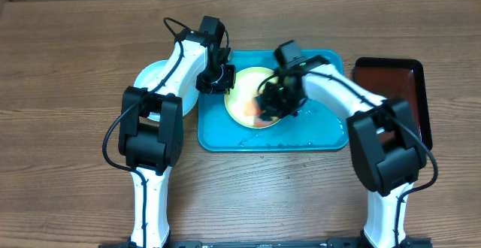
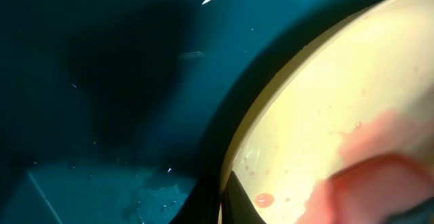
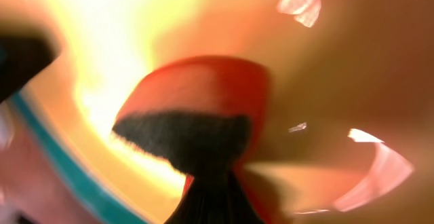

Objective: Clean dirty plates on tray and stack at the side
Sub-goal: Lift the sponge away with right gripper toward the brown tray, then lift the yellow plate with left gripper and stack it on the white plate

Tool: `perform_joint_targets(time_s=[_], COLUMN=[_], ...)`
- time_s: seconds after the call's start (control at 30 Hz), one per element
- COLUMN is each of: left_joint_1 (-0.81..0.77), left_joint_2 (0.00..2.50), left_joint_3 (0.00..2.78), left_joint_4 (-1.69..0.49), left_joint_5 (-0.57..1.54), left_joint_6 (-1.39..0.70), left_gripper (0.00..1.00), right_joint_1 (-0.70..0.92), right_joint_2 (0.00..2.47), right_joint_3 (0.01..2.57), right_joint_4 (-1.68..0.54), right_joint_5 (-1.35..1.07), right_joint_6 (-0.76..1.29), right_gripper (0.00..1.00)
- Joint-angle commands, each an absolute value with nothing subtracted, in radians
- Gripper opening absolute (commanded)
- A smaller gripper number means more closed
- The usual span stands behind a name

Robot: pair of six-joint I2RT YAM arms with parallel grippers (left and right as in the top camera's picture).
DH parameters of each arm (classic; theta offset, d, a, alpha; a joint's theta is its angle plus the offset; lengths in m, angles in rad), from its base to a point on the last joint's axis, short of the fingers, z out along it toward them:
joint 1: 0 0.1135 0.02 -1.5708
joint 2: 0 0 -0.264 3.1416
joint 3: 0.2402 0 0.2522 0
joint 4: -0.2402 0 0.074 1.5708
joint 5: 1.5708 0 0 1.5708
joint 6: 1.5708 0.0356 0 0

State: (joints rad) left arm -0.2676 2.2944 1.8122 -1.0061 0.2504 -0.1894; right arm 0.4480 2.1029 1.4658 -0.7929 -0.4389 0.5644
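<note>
A plate (image 1: 242,104) with a pale yellow-green rim and red sauce smears lies on the left half of the turquoise tray (image 1: 316,134). My left gripper (image 1: 218,79) is shut on its left rim; in the left wrist view the rim (image 2: 271,115) runs between the dark jaws (image 2: 227,200), over the tray floor (image 2: 102,81). My right gripper (image 1: 272,101) is over the plate's middle, shut on a red sponge with its black scouring face up and its red face pressed to the plate (image 3: 339,81). A light blue plate (image 1: 150,75) lies on the table left of the tray, partly under the left arm. A third plate is not visible.
A narrower dark red-brown tray (image 1: 391,90) with black edges lies on the table right of the turquoise tray. Wet streaks show on the turquoise tray's front right part (image 1: 301,128). Both arms cross in over the tray from the front.
</note>
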Motion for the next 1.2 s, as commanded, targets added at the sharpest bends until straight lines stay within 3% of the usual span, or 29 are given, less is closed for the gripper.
perform_joint_targets(time_s=[0.0, 0.47, 0.83, 1.17], left_joint_1=[-0.262, -0.263, -0.39, -0.625], left_joint_2=[2.268, 2.06, 1.929, 1.923], left_joint_3=[1.843, 1.944, 1.944, 1.935], left_joint_4=[-1.012, -1.077, -1.169, -1.214], left_joint_5=[0.246, 0.17, -0.48, -1.009], left_joint_6=[-0.179, -0.062, -0.242, -0.502], left_gripper=[0.04, 0.04, 0.04, 0.04], right_joint_1=[0.476, 0.13, -0.06, -0.082], right_joint_2=[2.099, 1.709, 1.551, 1.551], right_joint_3=[1.472, 1.565, 1.565, 1.565], right_joint_4=[-0.771, -0.766, -0.952, -1.0], right_joint_5=[-0.574, -0.558, -0.34, -0.29], right_joint_6=[0.497, 0.495, 0.413, 0.391], right_gripper=[0.04, 0.04, 0.04, 0.04])
